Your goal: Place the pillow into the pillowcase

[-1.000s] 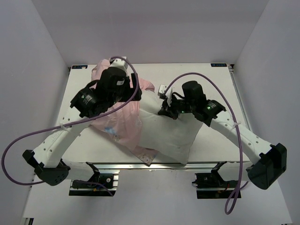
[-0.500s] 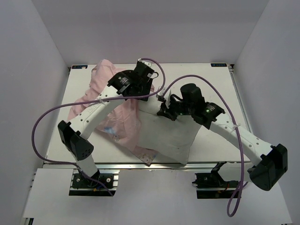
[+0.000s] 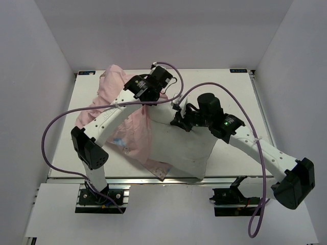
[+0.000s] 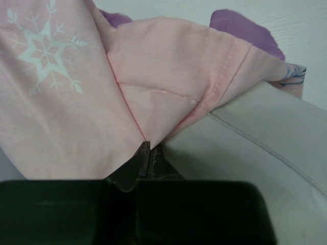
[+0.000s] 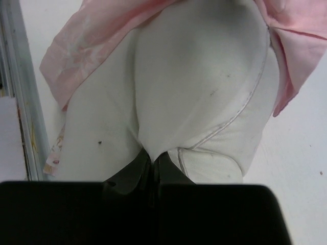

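- White table (image 3: pixel 230 87) with a matte top, evenly lit.
- Plain pale lavender walls (image 3: pixel 163 30) enclose it on three sides.
- Aluminium rail (image 3: pixel 168 180) runs along its near edge.

Left arm (image 3: pixel 110 120) and right arm (image 3: pixel 260 150) reach inward, left tool (image 4: pixel 145 153) and right tool (image 5: pixel 150 159) each clamped tight.

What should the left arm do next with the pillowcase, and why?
Probably draw the pinched hem farther over the pillow, toward the right gripper. The left gripper is shut on the pillowcase edge, the right grips the pillow, and much of the pillow shows uncovered.
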### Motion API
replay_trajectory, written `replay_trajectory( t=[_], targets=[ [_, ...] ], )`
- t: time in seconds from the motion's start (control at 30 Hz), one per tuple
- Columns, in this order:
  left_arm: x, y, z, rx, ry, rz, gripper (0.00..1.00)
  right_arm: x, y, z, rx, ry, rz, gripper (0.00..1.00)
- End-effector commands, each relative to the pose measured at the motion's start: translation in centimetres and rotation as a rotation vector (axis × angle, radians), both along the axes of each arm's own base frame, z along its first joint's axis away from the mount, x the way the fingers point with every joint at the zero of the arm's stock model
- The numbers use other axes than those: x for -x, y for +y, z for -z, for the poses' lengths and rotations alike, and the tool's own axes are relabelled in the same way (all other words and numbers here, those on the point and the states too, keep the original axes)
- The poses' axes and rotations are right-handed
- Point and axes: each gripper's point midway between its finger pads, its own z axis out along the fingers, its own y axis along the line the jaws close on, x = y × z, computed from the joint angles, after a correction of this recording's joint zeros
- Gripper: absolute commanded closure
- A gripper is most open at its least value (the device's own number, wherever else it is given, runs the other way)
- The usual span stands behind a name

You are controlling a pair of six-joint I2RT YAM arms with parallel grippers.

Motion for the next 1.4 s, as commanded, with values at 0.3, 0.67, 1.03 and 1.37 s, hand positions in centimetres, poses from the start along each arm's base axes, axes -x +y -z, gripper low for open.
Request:
replay_trajectory(
  t=[0.3, 0.67, 1.03, 1.37],
  targets=[
    [5.0, -10.6, -20.7, 0.734, -0.323, 0.628, 1.00, -6.1, 1.6, -14.6, -0.608, -0.365, 0.287, 1.00],
    [11.6, -16.7, -18.8, 0.968, -0.062, 0.919, 1.00, -4.0, 2.4, -20.4, -1.268, -0.384, 0.310, 1.00],
    [14.4, -18.3, -15.0, 1.000, 0.090, 0.908, 1.00, -9.6, 6.0, -19.4, -1.231, -0.418, 0.488, 1.00],
    [9.6, -12.1, -7.2, 0.761, 0.012, 0.431, 1.00, -6.9, 2.9, -15.4, -1.142, -0.377, 0.444, 1.00]
  ],
)
